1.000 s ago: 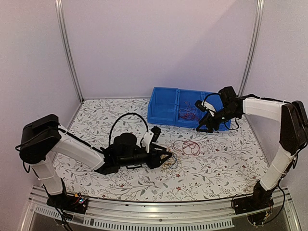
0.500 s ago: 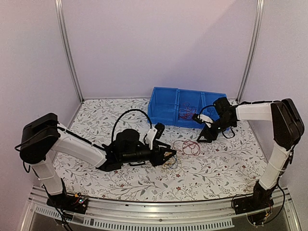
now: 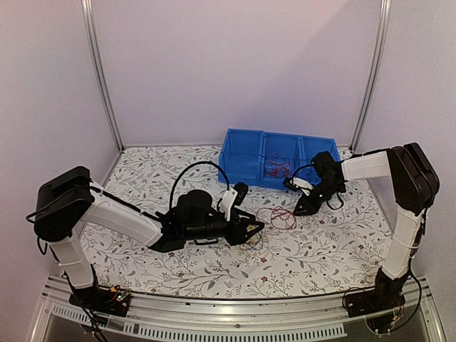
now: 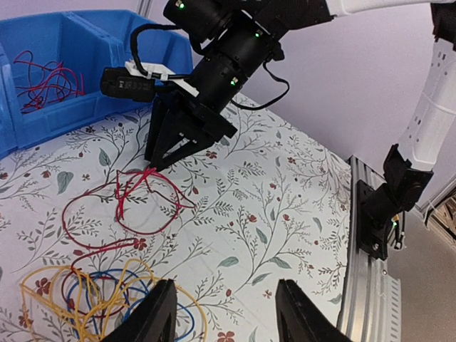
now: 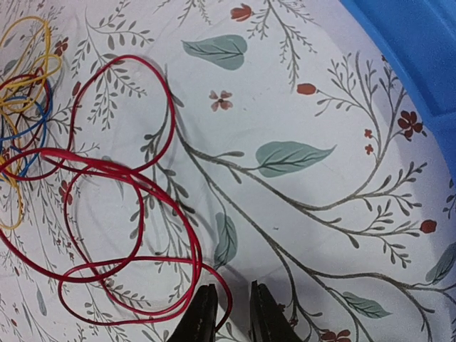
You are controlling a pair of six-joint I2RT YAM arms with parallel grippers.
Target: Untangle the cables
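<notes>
The cables lie on the table near its middle, between the two arms. The red loops are spread flat in a few overlapping rings. At their 7 o'clock in the left wrist view sits a yellow and blue tangle, which overlaps the near edge of the red and has a dark red strand running through it.

The left end effector is well above the table with its fingers partly open and nothing between them, just at the 4 o'clock side of the tangle.

The right end effector points down at the table at the 2 o'clock edge of the red loops in the top view. Its fingers are drawn close, with a narrow strip of table showing between them. The outermost red ring curves just beside one finger, and I cannot tell whether it touches.

A blue bin stands at 12 o'clock from the cables, with more red wire in its middle compartment.
</notes>
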